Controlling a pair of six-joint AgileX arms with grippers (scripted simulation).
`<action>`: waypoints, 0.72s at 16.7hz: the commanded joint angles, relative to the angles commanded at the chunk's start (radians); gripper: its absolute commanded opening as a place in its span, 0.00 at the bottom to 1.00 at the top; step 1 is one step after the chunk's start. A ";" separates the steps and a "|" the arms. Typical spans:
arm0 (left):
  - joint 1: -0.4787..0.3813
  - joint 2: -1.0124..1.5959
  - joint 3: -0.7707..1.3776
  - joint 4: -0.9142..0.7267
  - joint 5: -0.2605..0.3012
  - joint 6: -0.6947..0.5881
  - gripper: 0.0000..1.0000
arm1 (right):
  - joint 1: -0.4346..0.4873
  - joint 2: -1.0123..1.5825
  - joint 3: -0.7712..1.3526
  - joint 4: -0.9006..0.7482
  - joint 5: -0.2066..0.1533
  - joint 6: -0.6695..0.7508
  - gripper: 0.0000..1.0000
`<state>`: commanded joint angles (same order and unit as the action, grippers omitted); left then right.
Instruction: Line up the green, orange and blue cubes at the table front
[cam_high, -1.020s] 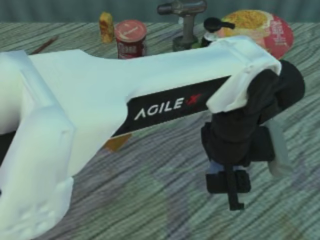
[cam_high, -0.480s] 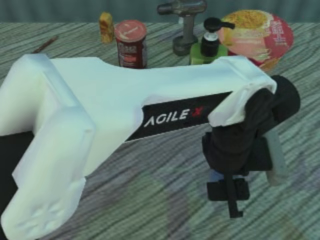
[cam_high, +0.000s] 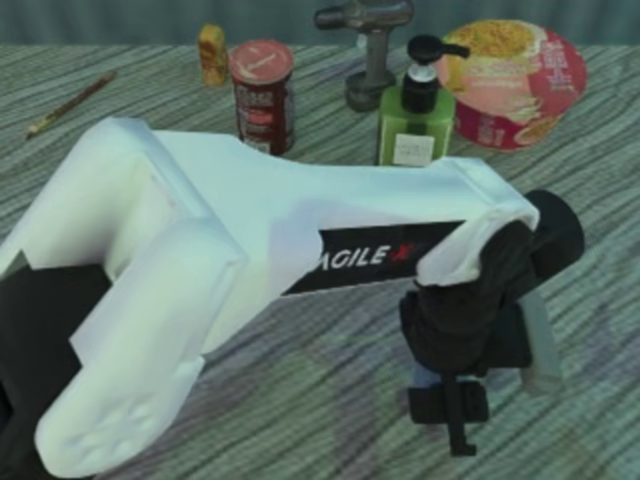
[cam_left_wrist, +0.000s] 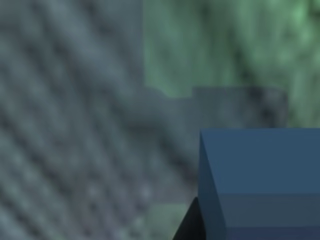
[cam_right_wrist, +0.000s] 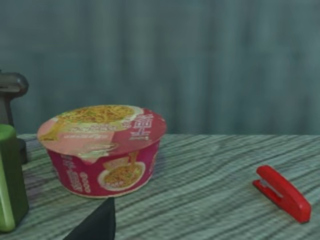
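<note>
My left arm reaches across the table (cam_high: 300, 420), and its gripper (cam_high: 452, 402) hangs near the front, right of centre, shut on the blue cube (cam_left_wrist: 260, 180). In the top view only a sliver of the blue cube (cam_high: 424, 376) shows under the wrist. In the left wrist view a dark finger (cam_left_wrist: 189, 226) presses against the cube's side, and a pale green patch of the table shows just beyond it. The orange cube is hidden under the arm. My right arm is out of the top view; one dark fingertip (cam_right_wrist: 100, 222) shows in its wrist view.
Along the back stand a green pump bottle (cam_high: 415, 115), a noodle bowl (cam_high: 515, 80), a drill (cam_high: 370, 45), a red can (cam_high: 263, 90), a small yellow bottle (cam_high: 211, 52) and a pencil (cam_high: 70, 103). A red stapler (cam_right_wrist: 282, 192) lies to the right.
My left arm has swung toward the table front, uncovering the pump bottle and noodle bowl. Its gripper moved slightly forward with the blue cube still held.
</note>
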<state>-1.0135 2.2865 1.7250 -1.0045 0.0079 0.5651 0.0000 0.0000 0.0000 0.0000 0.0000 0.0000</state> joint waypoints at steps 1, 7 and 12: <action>0.000 0.000 0.000 0.000 0.000 0.000 0.08 | 0.000 0.000 0.000 0.000 0.000 0.000 1.00; 0.000 0.000 0.000 0.000 0.000 0.000 0.53 | 0.000 0.000 0.000 0.000 0.000 0.000 1.00; 0.000 0.000 0.000 0.000 0.000 0.000 0.90 | 0.000 0.000 0.000 0.000 0.000 0.000 1.00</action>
<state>-1.0135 2.2865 1.7250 -1.0045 0.0079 0.5651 0.0000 0.0000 0.0000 0.0000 0.0000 0.0000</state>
